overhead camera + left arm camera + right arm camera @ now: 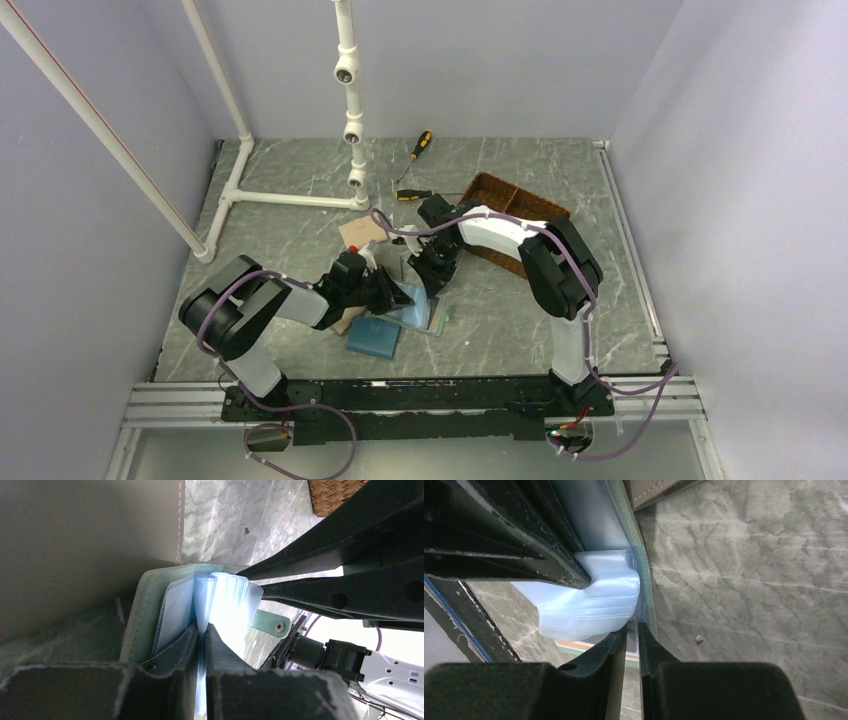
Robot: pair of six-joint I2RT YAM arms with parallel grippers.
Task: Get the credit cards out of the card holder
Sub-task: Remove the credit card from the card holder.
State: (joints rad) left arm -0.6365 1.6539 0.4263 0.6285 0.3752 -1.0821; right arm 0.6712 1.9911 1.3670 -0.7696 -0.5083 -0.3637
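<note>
The card holder (428, 313) lies open on the table, sage-green cover (134, 622) outside and pale blue pockets (227, 605) fanned up. My left gripper (202, 630) is shut on one pale blue pocket leaf from the left side. My right gripper (633, 630) comes from the far side. Its jaws are closed to a narrow slit at the pocket corner, against the green cover edge (644, 590). A pale card with an orange stripe (579, 645) peeks out under the pockets (589, 600). No other credit cards show. The snap tab (270, 622) sticks out sideways.
A darker blue wallet (373, 338) lies just near-left of the holder, and a tan wallet (358, 234) behind it. A grey-brown wallet (90, 535) fills the left wrist view's left side. Woven basket (515, 212) at back right, two screwdrivers (422, 146), white pipe frame (300, 199) at back left.
</note>
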